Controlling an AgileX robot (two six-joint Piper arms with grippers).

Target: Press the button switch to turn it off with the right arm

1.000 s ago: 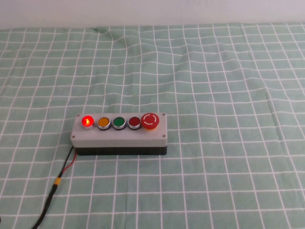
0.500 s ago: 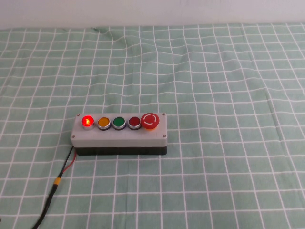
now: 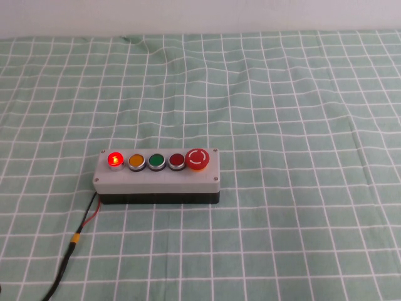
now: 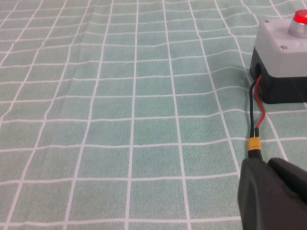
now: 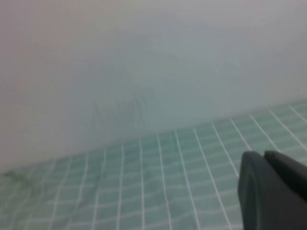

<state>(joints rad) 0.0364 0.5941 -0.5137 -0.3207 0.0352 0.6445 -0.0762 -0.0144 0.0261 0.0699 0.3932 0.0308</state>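
The button switch [image 3: 156, 179], a light grey box on a black base, sits on the cloth left of centre. Its leftmost red button [image 3: 115, 159] glows. Yellow, green and red buttons follow, then the large red mushroom button [image 3: 197, 158]. Its black cable [image 3: 69, 251] trails toward the front left. Only the tip of my left gripper shows in the high view, at the bottom left corner. In the left wrist view my left gripper [image 4: 268, 165] is shut and empty, just short of the cable's yellow connector [image 4: 253, 143], with the switch's corner [image 4: 283, 62] beyond. My right gripper [image 5: 263, 155] is shut and empty, facing the wall, away from the switch.
A green cloth with a white grid [image 3: 282, 125] covers the whole table, with slight wrinkles at the back. A pale wall [image 5: 144, 62] runs along the far edge.
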